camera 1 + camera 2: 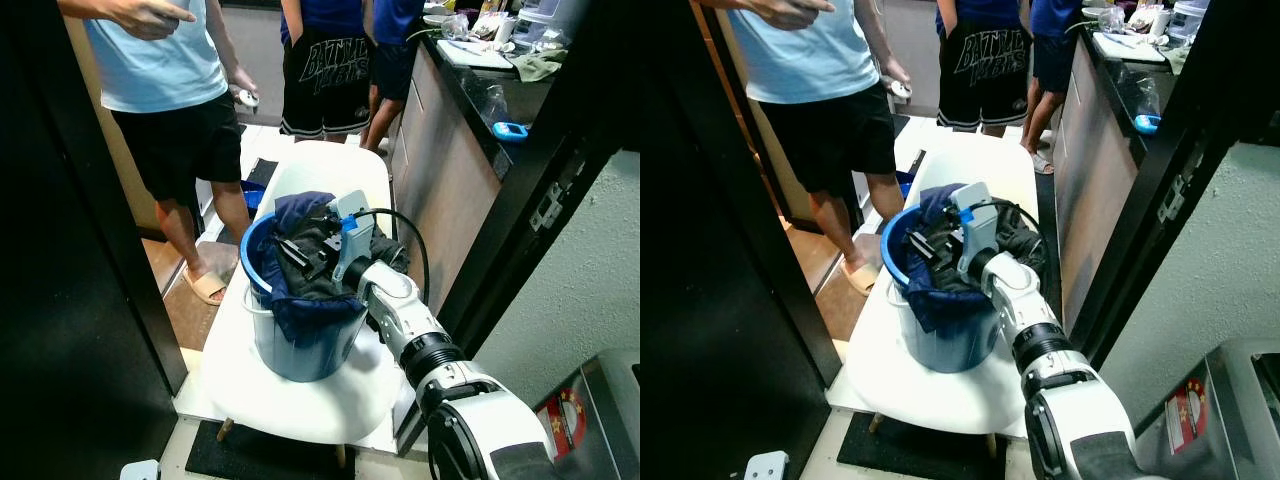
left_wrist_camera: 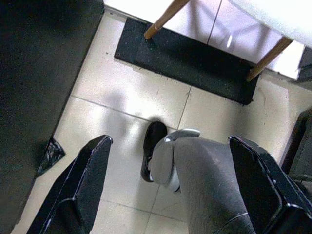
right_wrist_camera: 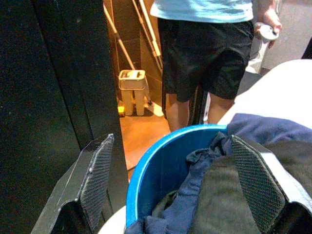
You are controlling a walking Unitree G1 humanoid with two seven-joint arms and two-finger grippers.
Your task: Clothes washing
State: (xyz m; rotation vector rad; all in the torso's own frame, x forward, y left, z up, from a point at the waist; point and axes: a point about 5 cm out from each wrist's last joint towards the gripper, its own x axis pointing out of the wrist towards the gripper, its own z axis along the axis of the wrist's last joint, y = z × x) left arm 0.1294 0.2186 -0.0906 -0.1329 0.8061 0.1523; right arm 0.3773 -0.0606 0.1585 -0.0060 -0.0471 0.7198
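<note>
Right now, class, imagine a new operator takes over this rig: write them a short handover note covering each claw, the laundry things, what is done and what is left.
Right claw: open, over the clothes, gripping nothing.
Left claw: open, idle, hanging low over the floor tiles.
Blue bucket: stands on the white chair, full of dark clothes, some draped over its rim.
People stand just beyond the chair.
Done: claw brought to the bucket.
Left: grasp the clothes, get them washed.

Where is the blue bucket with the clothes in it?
The blue bucket stands on the white chair straight ahead of the robot in the eye views, full of dark clothes, with the right gripper open just above them.
</note>
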